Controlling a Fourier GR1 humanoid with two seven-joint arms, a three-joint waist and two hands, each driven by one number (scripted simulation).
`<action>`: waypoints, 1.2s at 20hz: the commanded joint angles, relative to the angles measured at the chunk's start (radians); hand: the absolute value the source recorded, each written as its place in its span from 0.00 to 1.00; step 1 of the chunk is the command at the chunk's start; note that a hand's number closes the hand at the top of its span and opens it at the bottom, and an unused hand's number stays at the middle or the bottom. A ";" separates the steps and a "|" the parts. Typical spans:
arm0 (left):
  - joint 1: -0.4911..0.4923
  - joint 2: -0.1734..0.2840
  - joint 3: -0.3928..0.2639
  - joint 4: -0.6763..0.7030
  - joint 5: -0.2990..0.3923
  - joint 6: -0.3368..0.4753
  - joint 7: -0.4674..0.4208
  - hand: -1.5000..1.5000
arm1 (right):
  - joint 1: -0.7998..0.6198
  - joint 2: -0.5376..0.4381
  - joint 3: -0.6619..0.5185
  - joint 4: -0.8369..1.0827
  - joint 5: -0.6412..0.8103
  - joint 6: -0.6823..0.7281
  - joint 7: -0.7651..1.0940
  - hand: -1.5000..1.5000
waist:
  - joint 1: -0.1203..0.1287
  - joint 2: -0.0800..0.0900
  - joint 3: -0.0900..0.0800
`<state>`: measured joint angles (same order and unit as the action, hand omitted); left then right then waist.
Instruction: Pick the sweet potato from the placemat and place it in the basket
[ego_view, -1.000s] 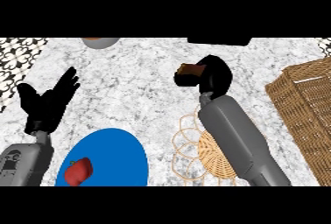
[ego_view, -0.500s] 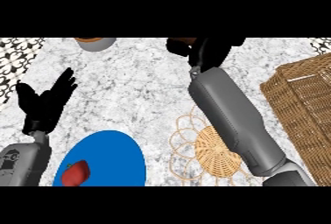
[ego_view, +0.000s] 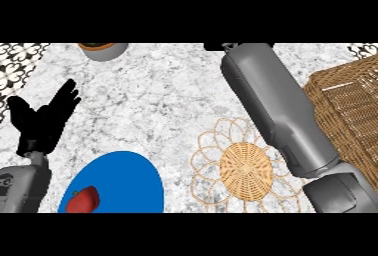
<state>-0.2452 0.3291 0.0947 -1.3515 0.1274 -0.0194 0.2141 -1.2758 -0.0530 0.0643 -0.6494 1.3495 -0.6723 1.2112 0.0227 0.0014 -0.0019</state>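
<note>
Sweet potato unseen; right hand (ego_view: 221, 46) mostly past top edge.

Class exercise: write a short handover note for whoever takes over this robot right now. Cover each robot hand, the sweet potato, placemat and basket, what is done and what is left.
Left robot hand: open, resting at the left edge, fingers up.
Right robot hand: reaches to the top edge and is almost out of view; its grip cannot be judged.
Placemat: front centre, under the right forearm, with no sweet potato on it.
Sweet potato: not in view.
Basket: right edge; none shows in the visible part.
Done: the sweet potato is off the placemat.
Left: check it is in the right hand, then place it in the basket.
</note>
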 joint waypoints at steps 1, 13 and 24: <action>0.029 -0.009 -0.008 -0.027 -0.003 0.000 0.002 0.50 | -0.062 -0.025 -0.045 0.003 0.075 0.044 0.215 1.00 | -0.014 -0.006 0.001; 0.008 -0.019 0.006 -0.035 -0.012 0.029 0.034 0.50 | -0.053 -0.225 -0.177 0.105 0.189 0.111 0.181 1.00 | -0.028 -0.004 0.001; 0.010 0.039 0.061 -0.046 0.014 -0.004 0.070 0.50 | 0.218 -0.289 -0.258 -0.114 0.143 0.160 0.037 1.00 | -0.054 -0.015 0.002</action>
<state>-0.1985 0.3232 0.1210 -1.3824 0.1206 -0.0114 0.2227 -1.1530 -0.3292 -0.1850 -0.6832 1.5031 -0.5809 1.1788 -0.0192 -0.0094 -0.0004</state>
